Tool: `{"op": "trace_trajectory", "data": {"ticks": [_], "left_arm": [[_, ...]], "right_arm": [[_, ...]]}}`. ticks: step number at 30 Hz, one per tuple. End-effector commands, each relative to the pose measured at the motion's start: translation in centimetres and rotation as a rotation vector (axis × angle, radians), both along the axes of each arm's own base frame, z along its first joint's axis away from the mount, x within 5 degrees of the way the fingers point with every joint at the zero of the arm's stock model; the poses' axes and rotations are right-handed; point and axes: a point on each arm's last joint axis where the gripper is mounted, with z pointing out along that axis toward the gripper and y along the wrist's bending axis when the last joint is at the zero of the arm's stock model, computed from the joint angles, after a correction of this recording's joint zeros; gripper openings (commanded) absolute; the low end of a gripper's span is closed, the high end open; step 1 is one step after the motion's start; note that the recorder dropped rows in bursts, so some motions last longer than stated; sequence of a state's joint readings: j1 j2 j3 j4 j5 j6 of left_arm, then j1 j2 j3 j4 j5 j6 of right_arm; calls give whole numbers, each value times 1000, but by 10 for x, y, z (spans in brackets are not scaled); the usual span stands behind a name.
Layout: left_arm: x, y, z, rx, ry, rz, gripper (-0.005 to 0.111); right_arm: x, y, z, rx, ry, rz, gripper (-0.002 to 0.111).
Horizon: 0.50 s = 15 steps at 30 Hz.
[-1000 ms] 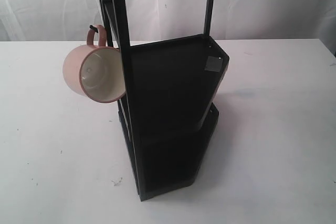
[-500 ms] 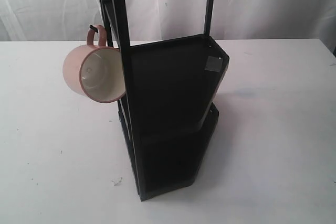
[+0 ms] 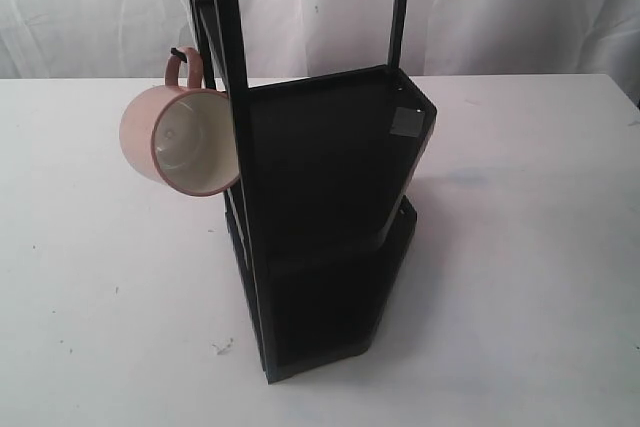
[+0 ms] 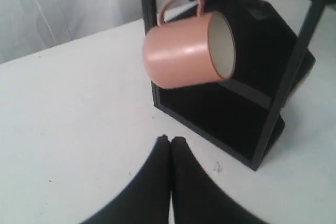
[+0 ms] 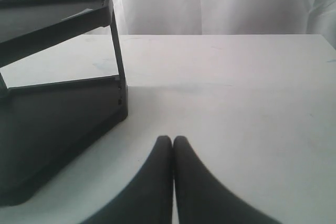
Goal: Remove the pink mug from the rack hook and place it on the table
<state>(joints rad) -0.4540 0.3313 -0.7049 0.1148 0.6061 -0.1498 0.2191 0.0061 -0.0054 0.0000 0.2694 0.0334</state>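
Viewed from my remote station, the exterior camera shows, at far left, the white table (image 3: 90, 297), faintly scuffed and speckled. At about ten o'clock from the picture's centre hangs the pink mug (image 3: 180, 142), clear of the tabletop. Its loop handle is threaded over the rack hook (image 3: 181, 51), a thin black prong jutting from the rack's left side. Because only the handle carries it, the mug tips over, so its cream mouth faces sideways toward the camera. Its rim lies close against the rack's front post, and I cannot tell whether they touch. My left gripper (image 4: 171, 139) does not appear in the exterior view. Its wrist camera shows two dark fingers pressed together, holding nothing, well apart from the mug and pointed toward it. I judge that suits an approach, though the jaws must part first. At centre, running from twelve o'clock down to six, the tall black rack (image 3: 320, 197) stands on the table with two dark shelves. Toward three o'clock the table runs on to its far edge. My right gripper (image 5: 172, 139) also has its fingers together and empty, above the table near the rack's lower corner. The mug is absent from its camera, so I judge this arm is parked aside while the left one does the lift.
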Motion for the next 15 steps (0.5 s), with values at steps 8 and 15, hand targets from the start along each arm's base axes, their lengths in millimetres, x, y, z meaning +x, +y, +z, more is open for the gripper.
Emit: {"op": "trace_trajectory", "data": {"ticks": [8, 15], "left_arm": [[9, -21, -3, 29, 162, -163, 1], [3, -27, -20, 50, 278, -242, 42]], "right_arm": [[0, -1, -1, 2, -5, -11, 0], [0, -1, -1, 2, -5, -11, 0]]}}
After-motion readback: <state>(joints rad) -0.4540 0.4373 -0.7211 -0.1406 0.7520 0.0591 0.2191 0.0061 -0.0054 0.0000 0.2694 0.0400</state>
